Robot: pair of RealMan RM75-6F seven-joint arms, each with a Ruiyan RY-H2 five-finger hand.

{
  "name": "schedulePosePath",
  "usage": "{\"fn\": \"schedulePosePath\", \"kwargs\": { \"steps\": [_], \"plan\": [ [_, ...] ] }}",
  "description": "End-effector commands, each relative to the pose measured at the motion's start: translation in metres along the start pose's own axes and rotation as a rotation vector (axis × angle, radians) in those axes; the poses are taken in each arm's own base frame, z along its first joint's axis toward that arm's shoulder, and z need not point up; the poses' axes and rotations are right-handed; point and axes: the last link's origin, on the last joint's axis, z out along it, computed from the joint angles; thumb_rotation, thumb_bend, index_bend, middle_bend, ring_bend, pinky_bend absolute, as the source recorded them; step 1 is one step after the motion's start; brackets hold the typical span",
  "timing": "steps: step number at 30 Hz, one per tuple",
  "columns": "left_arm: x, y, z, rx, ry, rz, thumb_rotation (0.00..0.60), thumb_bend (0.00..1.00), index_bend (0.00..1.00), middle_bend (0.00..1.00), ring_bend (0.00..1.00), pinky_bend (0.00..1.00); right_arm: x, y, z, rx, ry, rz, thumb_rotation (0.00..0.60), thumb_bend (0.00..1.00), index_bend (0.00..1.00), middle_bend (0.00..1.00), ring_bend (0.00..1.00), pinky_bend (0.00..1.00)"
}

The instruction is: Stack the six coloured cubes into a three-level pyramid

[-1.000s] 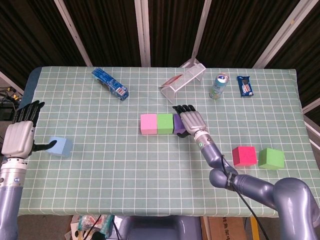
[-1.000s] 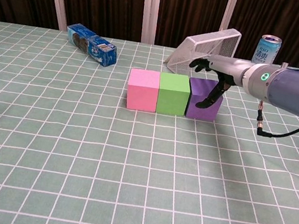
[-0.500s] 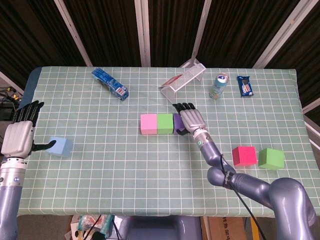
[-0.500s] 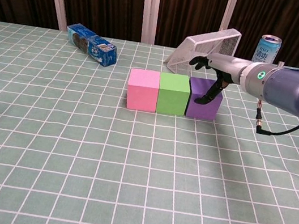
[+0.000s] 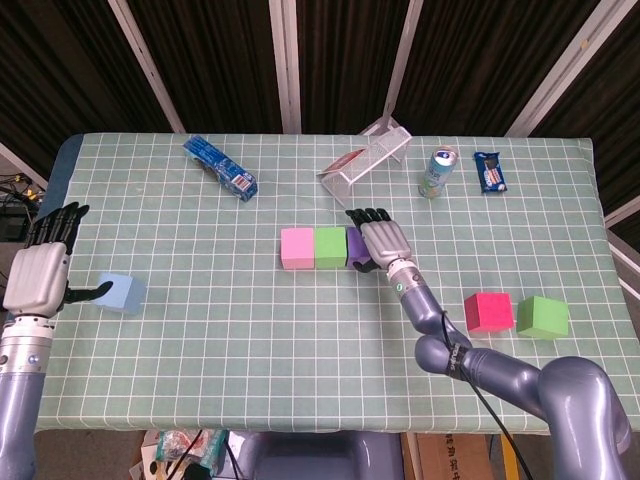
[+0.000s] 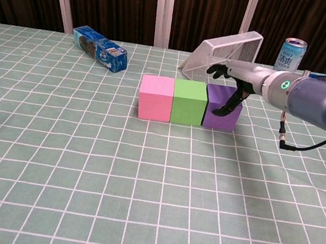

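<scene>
Three cubes sit in a row mid-bench, touching: pink cube (image 5: 296, 247), green cube (image 5: 329, 247), purple cube (image 6: 221, 106). The right hand (image 5: 380, 242) rests over the purple cube at the row's right end, thumb down its front face, fingers reaching over behind; can't tell if it's actually clamped on the cube or just touching. The left hand (image 5: 40, 270) is at the far left edge of the bench, fingers extended and apart, holding nothing, thumb tip well above the blue cube (image 5: 121, 293). A red cube (image 5: 488, 311) and a second green cube (image 5: 542, 317) sit side by side near the right edge, well apart from the row. Along the back: blue snack box (image 5: 220, 168), tipped wire basket (image 5: 366, 158), drink can (image 5: 437, 172), small snack packet (image 5: 489, 171). The bench (image 5: 250, 340) has a green grid cloth.
</scene>
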Motion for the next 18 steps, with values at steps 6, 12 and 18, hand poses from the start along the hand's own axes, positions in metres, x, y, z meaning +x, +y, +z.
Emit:
{"fn": "schedulePosePath", "kwargs": {
  "steps": [6, 12, 18],
  "plan": [
    [0.002, 0.001, -0.002, -0.006, 0.003, -0.008, 0.6, 0.08, 0.0, 0.03, 0.0, 0.05, 0.01, 0.004, -0.011, -0.002, 0.035, 0.012, 0.6, 0.3, 0.0, 0.1, 0.04, 0.0],
    [0.003, 0.003, -0.004, -0.016, 0.002, -0.017, 0.6, 0.08, 0.0, 0.03, 0.0, 0.05, 0.019, 0.014, -0.029, -0.031, 0.055, 0.006, 0.6, 0.3, 0.0, 0.07, 0.02, 0.0],
    [0.004, 0.003, -0.006, -0.018, -0.004, -0.024, 0.6, 0.08, 0.0, 0.03, 0.0, 0.05, 0.022, 0.032, -0.057, -0.094, 0.045, 0.0, 0.6, 0.3, 0.0, 0.07, 0.01, 0.0]
  ]
}}
